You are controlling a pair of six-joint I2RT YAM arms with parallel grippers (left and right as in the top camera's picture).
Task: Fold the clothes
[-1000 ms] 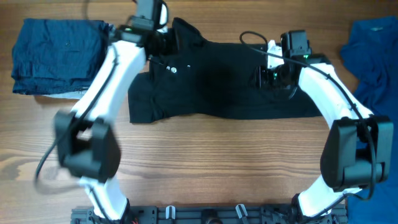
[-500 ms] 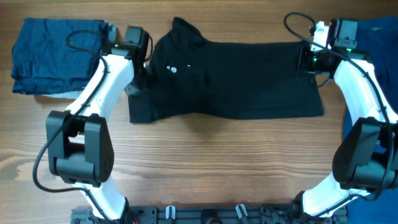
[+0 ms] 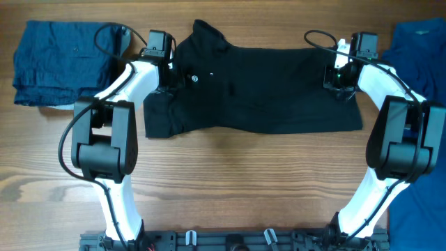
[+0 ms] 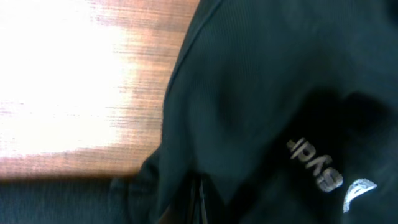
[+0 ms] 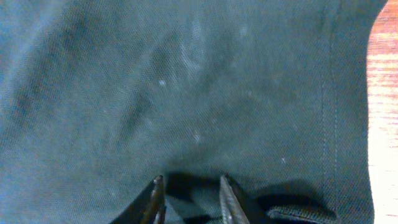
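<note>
Both ends of the black polo shirt (image 3: pixel 265 90), spread on the counter (image 3: pixel 244 181) beside the dark blue pile (image 3: pixel 59 63), were attended. The left hand (image 4: pixel 196 202) was pinched shut on its pile-side shoulder, and the right hand (image 5: pixel 189 186) was narrowly parted over the far hem. The right needed a full close before an even lift.

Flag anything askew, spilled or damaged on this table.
Nothing spilled or damaged. The shirt lies slightly rumpled: its collar bunches up at the top left, and its near edge runs wavy.
</note>
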